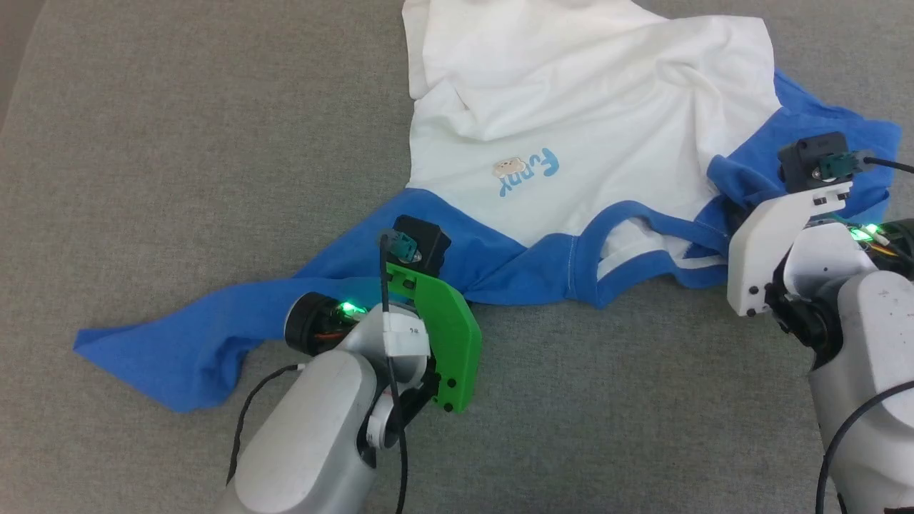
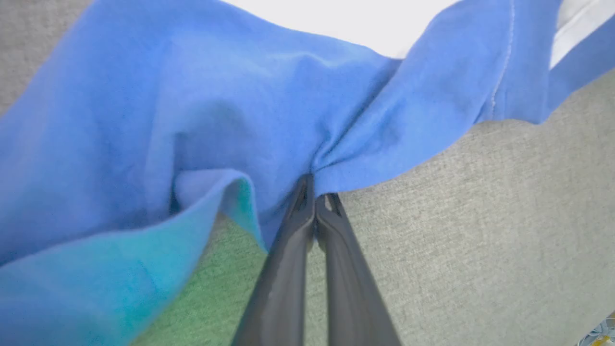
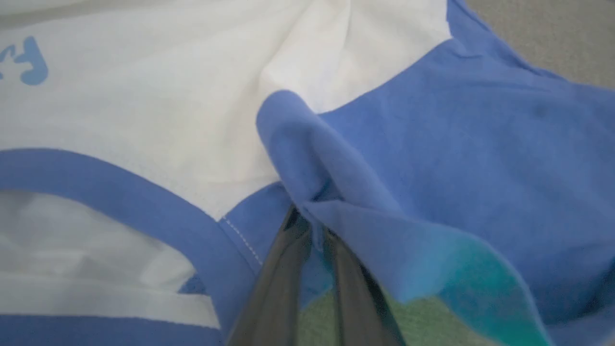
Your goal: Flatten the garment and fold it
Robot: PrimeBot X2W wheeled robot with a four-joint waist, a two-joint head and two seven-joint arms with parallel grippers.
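The garment [image 1: 571, 107], a white T-shirt with blue sleeves and collar, lies rumpled on the grey surface with its collar [image 1: 643, 232] toward me. Light-blue lettering [image 1: 532, 171] shows on the chest. One blue sleeve [image 1: 178, 350] stretches to the lower left; the other [image 1: 807, 114] is bunched at the right. My left gripper [image 2: 314, 188] is shut on a pinch of blue shoulder fabric [image 2: 288, 120] just above the surface. On the other shoulder, my right gripper [image 3: 312, 229] holds a raised fold of blue cloth [image 3: 336, 182] between nearly closed fingers. Both grippers' fingertips are buried in fabric.
A grey woven surface [image 1: 178, 143] spreads under everything, with open room to the left and along the front. Its left edge [image 1: 14, 64] shows at the top left corner. The left arm's green wrist plate [image 1: 443, 343] and the right arm's white one [image 1: 764, 250] hang over the shirt's near edge.
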